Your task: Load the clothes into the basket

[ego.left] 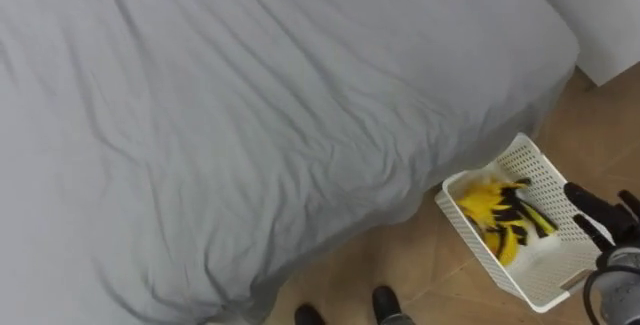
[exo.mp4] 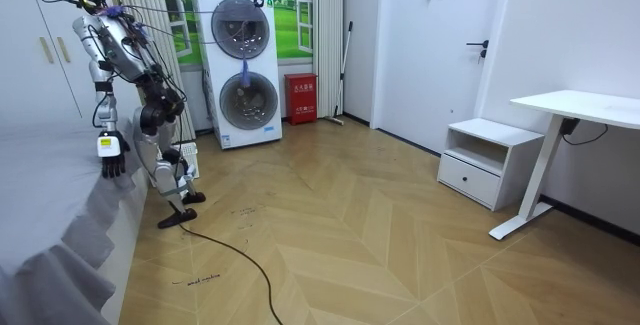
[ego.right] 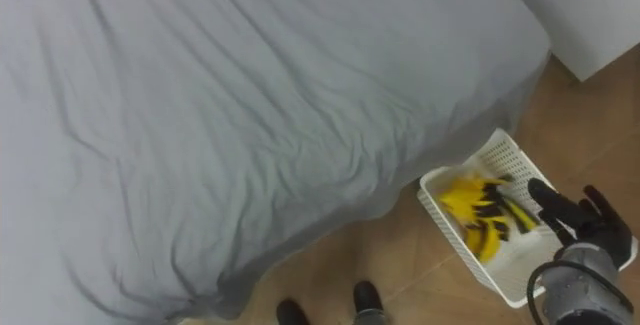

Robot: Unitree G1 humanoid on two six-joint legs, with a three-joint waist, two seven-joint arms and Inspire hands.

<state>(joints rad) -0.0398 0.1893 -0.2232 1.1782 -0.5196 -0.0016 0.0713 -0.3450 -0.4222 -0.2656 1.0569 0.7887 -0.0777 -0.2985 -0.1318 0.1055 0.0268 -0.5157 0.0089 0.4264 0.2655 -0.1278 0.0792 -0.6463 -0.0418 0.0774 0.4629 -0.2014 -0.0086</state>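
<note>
A white slotted basket [ego.left: 535, 163] stands on the wooden floor by the bed's corner, at my lower right. In it lies a yellow and black garment [ego.left: 495, 215], bunched towards the side nearest the bed. My right hand [ego.left: 600, 215] hovers over the basket's right side, its dark fingers straight and spread, holding nothing. In the room view my left hand [exo.mp4: 112, 155] hangs loosely by the bed's edge, fingers relaxed downward, with nothing in it. I stand bent forward beside the bed.
The bed [ego.left: 250, 115], under a rumpled grey sheet, takes up most of the eye views. A white cupboard [ego.left: 600, 15] stands past its far corner. Behind me are stacked washing machines [exo.mp4: 243, 70], open wooden floor [exo.mp4: 350, 235], a white cabinet [exo.mp4: 485, 160] and a desk [exo.mp4: 575, 105].
</note>
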